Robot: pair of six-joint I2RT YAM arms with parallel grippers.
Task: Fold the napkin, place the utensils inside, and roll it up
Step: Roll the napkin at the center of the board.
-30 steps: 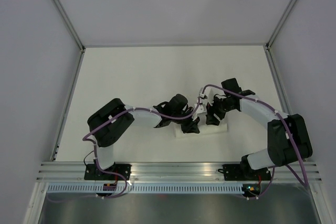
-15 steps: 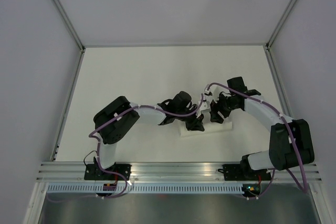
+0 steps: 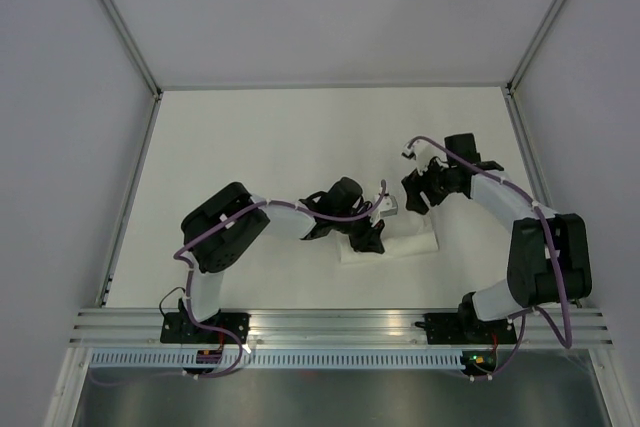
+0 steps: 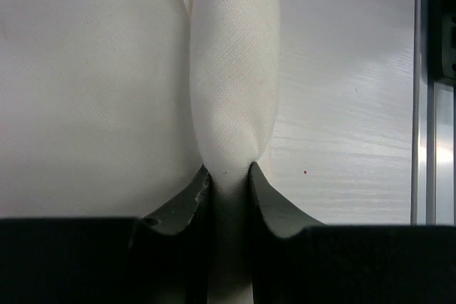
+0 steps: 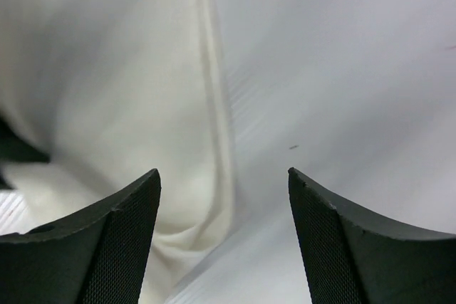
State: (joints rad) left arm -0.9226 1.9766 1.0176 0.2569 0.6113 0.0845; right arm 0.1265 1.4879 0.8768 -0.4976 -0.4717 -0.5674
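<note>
The white napkin (image 3: 395, 245) lies as a narrow rolled bundle near the middle of the table. My left gripper (image 3: 368, 237) is shut on its left end; in the left wrist view the roll (image 4: 231, 83) runs away from the pinching fingers (image 4: 187, 204). My right gripper (image 3: 415, 197) is open and empty, lifted just behind the roll's right part. In the right wrist view a soft fold of the napkin (image 5: 135, 105) lies below and left of the wide-apart fingers (image 5: 121, 233). The utensils are hidden from every view.
The white table (image 3: 250, 147) is walled on three sides. An aluminium rail (image 3: 340, 325) runs along the near edge and shows in the left wrist view (image 4: 426, 105). The arm bases stand on it.
My right gripper has stayed open and moved forward and slightly to the right. My left gripper has stayed shut on the roll, which now lies exposed on its right part.
</note>
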